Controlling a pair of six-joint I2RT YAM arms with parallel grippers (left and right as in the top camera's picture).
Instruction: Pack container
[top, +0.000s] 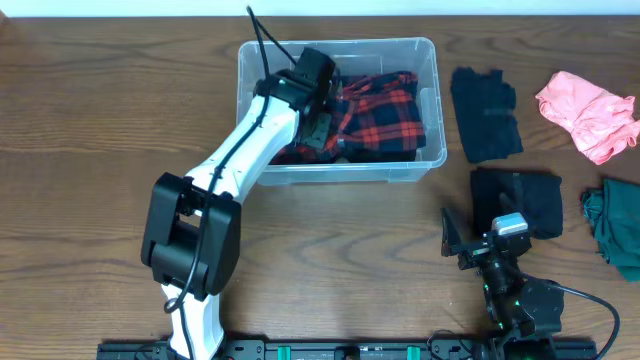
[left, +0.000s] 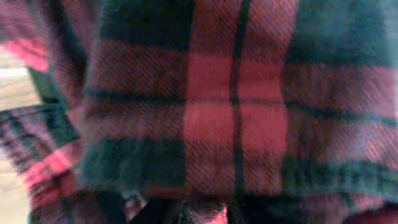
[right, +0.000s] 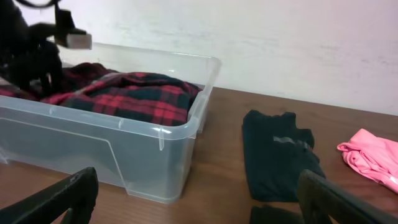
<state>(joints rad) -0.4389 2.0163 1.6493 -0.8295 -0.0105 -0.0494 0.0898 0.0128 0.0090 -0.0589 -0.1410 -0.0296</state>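
Note:
The clear container (top: 432, 105) stands at the back centre of the table, with a red and black plaid garment (top: 385, 115) lying inside it. My left gripper (top: 318, 112) reaches down into the container's left part and is pressed against the plaid. The plaid cloth (left: 236, 112) fills the left wrist view and hides the fingers. In the right wrist view the container (right: 155, 155), the plaid (right: 137, 96) and the left gripper (right: 37, 71) show at the left. My right gripper (top: 476, 232) is open and empty, low over the table at the front right (right: 199, 202).
To the right of the container lie a black garment (top: 486, 112), a second black garment (top: 530, 198), a pink garment (top: 590, 115) and a dark green one (top: 615, 225). The black (right: 277, 155) and pink (right: 373, 158) garments also show in the right wrist view.

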